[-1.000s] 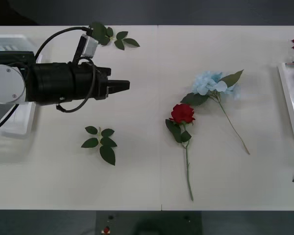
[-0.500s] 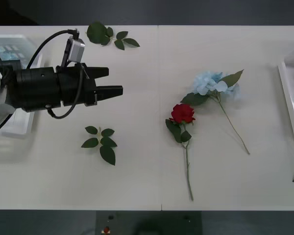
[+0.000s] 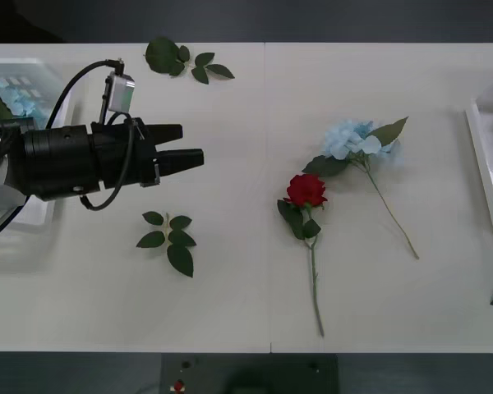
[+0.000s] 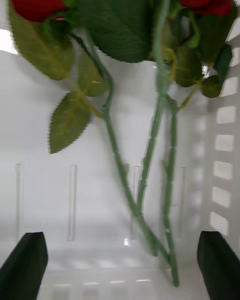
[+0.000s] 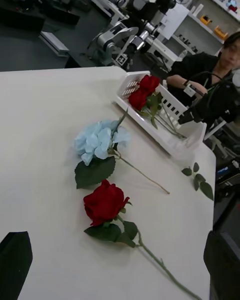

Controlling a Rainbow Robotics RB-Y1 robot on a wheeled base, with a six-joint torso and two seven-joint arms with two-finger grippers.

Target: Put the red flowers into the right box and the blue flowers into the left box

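Although two blooms remain unsorted on the table (image 3: 230, 312), the job appears well past its midpoint. Nearest the robot, a loose red flower (image 3: 306, 190) lies flat with its stem trailing toward the table's near edge, and a bloomless leaf sprig (image 3: 169, 240) sits to its left. Just beyond the red bloom, a pale blue flower (image 3: 357, 139) lies with its broad leaf touching or nearly touching the rose. The left gripper (image 3: 181, 148) hovers above the table's left half, its fingers spread wide and holding nothing, pointed toward the two blooms. Behind that arm, the left box (image 3: 25, 66) already contains blue clusters. At the far right, the right box (image 3: 486, 156) holds red roses; the right wrist view shows at least two blooms with several stems lying in the tray (image 4: 40, 130), with the right gripper (image 4: 122, 267) above them, fingers spread wide and empty. A second leaf sprig (image 3: 185, 59) lies at the far edge. Judged outstanding: one red flower to the right box, one blue to the left.
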